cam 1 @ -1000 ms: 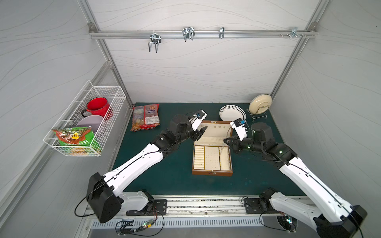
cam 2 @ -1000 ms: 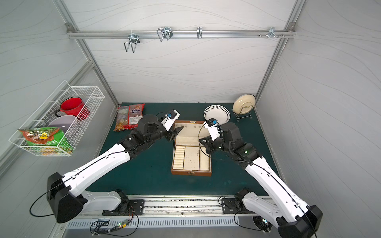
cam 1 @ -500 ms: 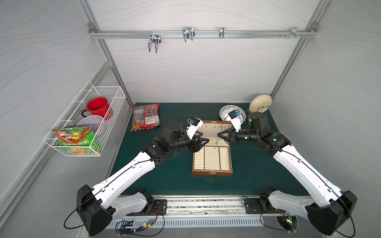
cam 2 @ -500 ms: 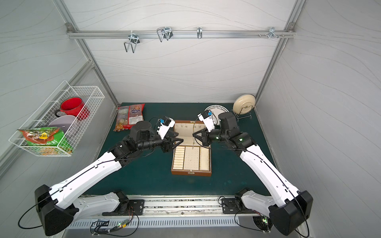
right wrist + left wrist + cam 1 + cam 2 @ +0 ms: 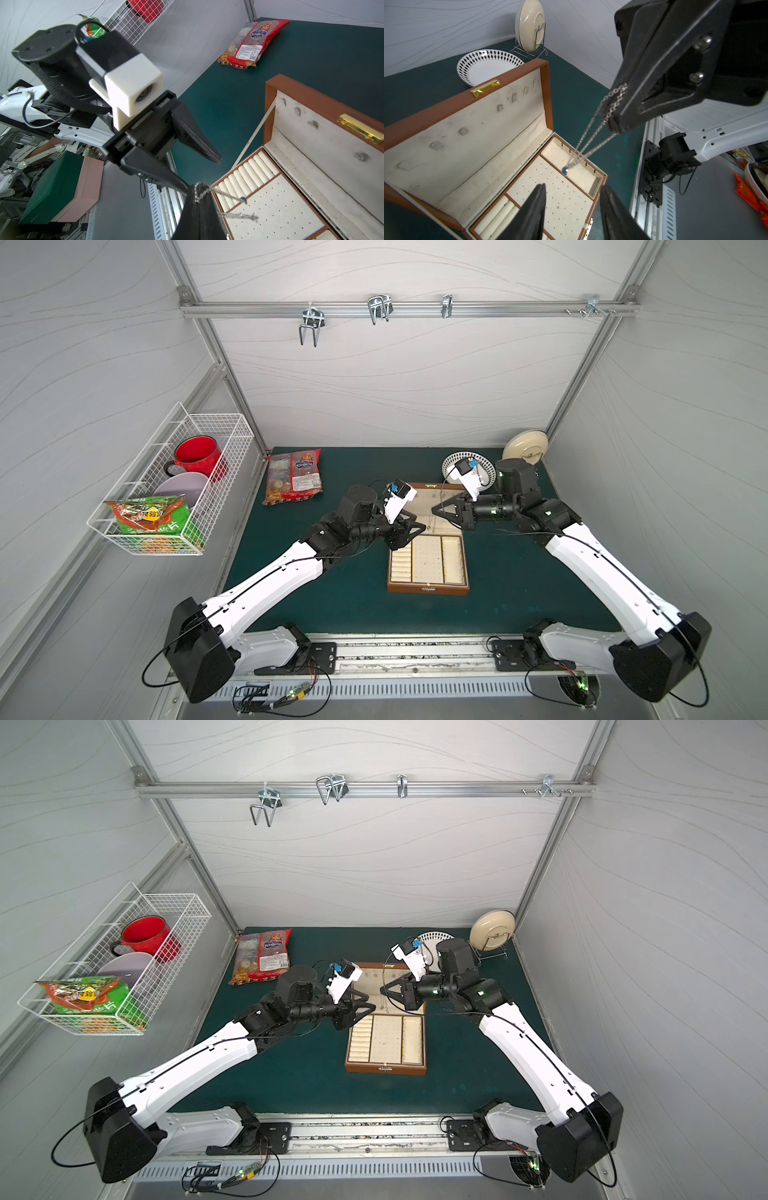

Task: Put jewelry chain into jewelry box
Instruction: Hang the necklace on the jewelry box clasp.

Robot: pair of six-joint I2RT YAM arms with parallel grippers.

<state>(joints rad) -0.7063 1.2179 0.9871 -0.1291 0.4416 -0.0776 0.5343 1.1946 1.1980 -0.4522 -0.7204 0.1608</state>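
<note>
Jewelry chain [image 5: 593, 133]: very thin silver links, several strands hanging together from one pinched bunch, with a small bluish bead [image 5: 564, 170] at the low end; suspended above the jewelry box, the bead hanging over the plain side compartment in the left wrist view, contact with the lining not discernible. Jewelry box [image 5: 428, 591]: brown leather-look rectangular case, lying open near the middle of the green counter [image 5: 357, 605], lid raised toward the back edge, gold clasp plate [image 5: 486, 89] on the lid rim, cream lining with small fabric hooks across the lid; the base holds a row of ring rolls [image 5: 247, 176], a central dotted panel [image 5: 427, 559] and a plain compartment. Right gripper [image 5: 613, 122]: jaws pressed together on the bunched chain, held above the box's hinge side. Left gripper [image 5: 572, 207]: jaws partly apart with nothing between them, facing the right gripper across the box, tips close to the hanging strands but apart from them. Also on the counter: a red snack bag [image 5: 294, 481] near the back left corner, a white patterned dish [image 5: 488, 64] behind the box, and a cream plate [image 5: 492, 929] upright in a wire stand at the back right corner. A wire basket [image 5: 174, 493] on the left wall holds a red mug [image 5: 196, 455].
</note>
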